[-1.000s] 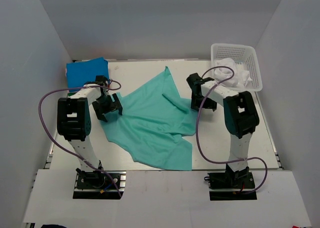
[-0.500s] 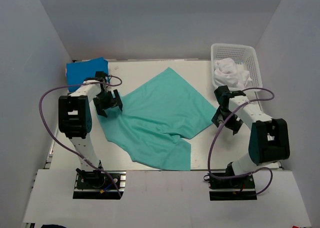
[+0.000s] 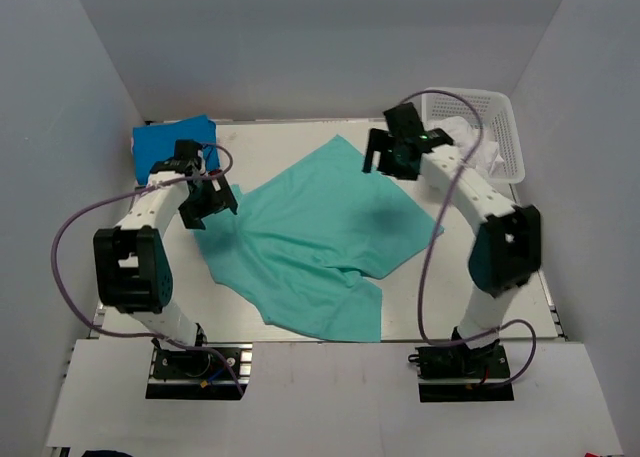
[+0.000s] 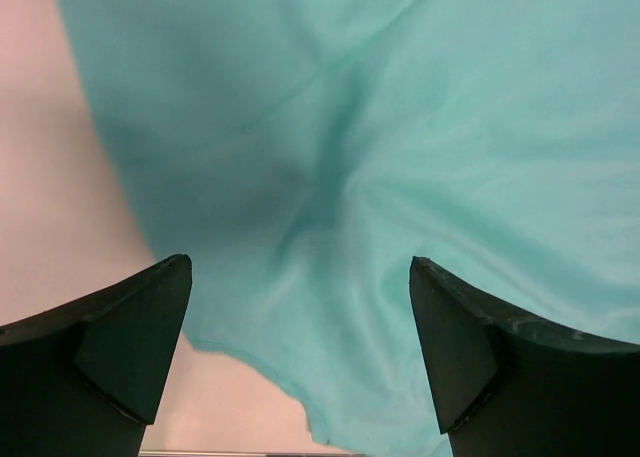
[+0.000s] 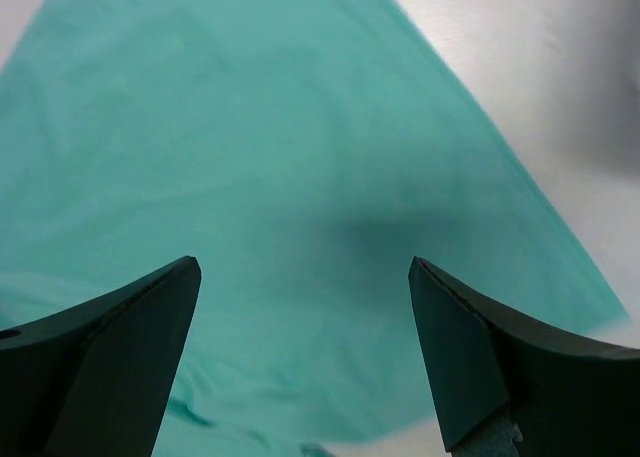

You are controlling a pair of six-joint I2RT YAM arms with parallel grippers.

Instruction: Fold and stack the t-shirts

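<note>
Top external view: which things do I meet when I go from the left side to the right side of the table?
blue t-shirt → teal-green t-shirt → white basket

Teal t-shirt (image 3: 320, 237) spread rumpled; blue one (image 3: 172, 142) folded far-left

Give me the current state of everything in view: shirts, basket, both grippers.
teal shirt: unfolded, spread on the table, creased along its near edge.
blue shirt: folded, at the far left corner.
white shirt: bunched up inside the basket.
basket: upright, at the far right corner.
left gripper: open, empty, over the teal shirt's left edge.
right gripper: open, empty, above the teal shirt's far corner.
</note>
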